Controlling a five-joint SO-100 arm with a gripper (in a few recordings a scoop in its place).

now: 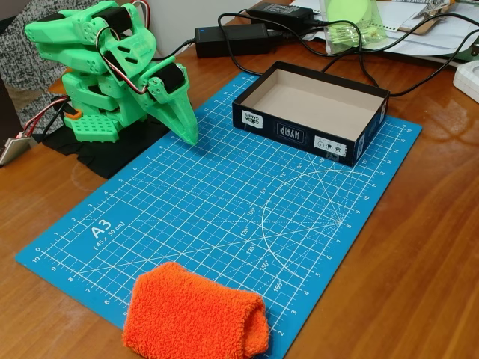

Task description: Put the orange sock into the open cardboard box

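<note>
A bright green 3D-printed robot arm [105,75] sits folded at the far left corner of a blue A3 cutting mat [224,217], which lies on a wooden table [419,254]. Seen in the fixed view, the arm's upper links are doubled back over its base, and the wrist angles down and to the right, so that the gripper [188,133] points at the mat's far left edge, its tip just above or touching the surface; which cannot be told. The two green fingers lie pressed together into a single tapering point, with nothing between them.

The orange sock [196,315], a thick fluffy folded bundle, rests at the mat's near edge, partly overhanging it toward the camera, well apart from the arm. The open cardboard box [310,112], dark navy outside with white labels and plain tan inside, stands at the mat's far right corner with its interior bare. Black power adapters and cables [247,34] trail along the table's far edge behind the box.
</note>
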